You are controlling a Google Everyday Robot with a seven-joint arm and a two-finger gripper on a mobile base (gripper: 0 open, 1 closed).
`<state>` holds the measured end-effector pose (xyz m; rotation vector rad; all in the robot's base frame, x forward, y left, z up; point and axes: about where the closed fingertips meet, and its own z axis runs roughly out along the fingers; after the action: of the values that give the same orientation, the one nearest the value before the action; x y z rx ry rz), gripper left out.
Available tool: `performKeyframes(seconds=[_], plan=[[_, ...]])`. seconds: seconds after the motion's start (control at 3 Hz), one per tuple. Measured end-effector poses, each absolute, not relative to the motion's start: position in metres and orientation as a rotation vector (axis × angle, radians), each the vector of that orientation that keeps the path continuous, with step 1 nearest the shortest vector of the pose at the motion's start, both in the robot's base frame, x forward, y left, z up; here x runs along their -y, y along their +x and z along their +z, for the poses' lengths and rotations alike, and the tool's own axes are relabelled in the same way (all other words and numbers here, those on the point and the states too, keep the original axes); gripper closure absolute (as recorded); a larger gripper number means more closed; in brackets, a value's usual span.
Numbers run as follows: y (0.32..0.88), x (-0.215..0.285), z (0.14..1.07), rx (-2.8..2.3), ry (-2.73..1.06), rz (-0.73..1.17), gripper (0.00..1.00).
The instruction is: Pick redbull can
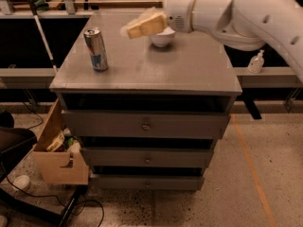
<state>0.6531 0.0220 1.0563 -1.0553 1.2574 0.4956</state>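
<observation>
The redbull can (pixel 96 48) stands upright on the left part of the grey cabinet top (pixel 189 72); it is slim and silver with blue panels on its lower half. My gripper (pixel 129 30) reaches in from the upper right on a white arm. It hovers above the cabinet top, right of the can and apart from it, just in front of a white bowl (pixel 162 38).
The cabinet has several drawers (pixel 146 125) below. A cardboard box (pixel 57 155) with clutter stands on the floor at the left. A white bottle (pixel 256 62) sits on a shelf at the right. Cables lie on the floor at the lower left.
</observation>
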Motion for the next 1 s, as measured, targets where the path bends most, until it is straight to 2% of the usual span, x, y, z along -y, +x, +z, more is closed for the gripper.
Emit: performKeyframes(seconds=[0.67,1.0], plan=[[0.701,-0.101,0.987,-1.368,-1.162,0.699,0.0],[0.712,-0.121,0.963,-1.386,-1.154,0.822,0.0]])
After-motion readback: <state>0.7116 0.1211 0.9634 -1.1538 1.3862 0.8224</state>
